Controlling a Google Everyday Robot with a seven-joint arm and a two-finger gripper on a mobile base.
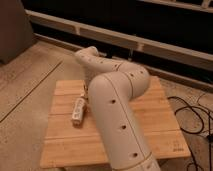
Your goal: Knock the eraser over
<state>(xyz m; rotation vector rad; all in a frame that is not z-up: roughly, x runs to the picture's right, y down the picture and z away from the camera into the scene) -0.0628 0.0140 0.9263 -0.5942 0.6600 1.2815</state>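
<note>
The pincer cannot be made out: the arm's own bulk covers the spot where it would be, just left of the frame's centre, so whether it is open or closed, or has hold of anything, cannot be told. The arm (117, 107) fills the middle of the frame. Its thick white link rises from the bottom edge, slightly right of centre, climbs to a rounded elbow near the centre right, then bends back towards the upper left, ending in a smaller rounded joint at about the upper middle. Small dark holes dot the white shell along its length.

The eraser is likewise hidden; no part of it shows, and it may lie behind the arm, though that cannot be confirmed.

To the left of the arm, on the table (62, 145), lies a white bottle, long and narrow, flat on the wood with its length running roughly from upper right to lower left. Its right side sits just beside the arm's edge as seen here.

The table is made of pale wooden slats running left to right, and it spreads across the lower half of the frame, with bare wood on both sides of the arm.

At the right edge, dark cables (192, 112) loop over the floor (25, 85). The floor is speckled and pale, filling the left side. A long pale rail (150, 42) crosses the upper part of the frame against a dark background.
</note>
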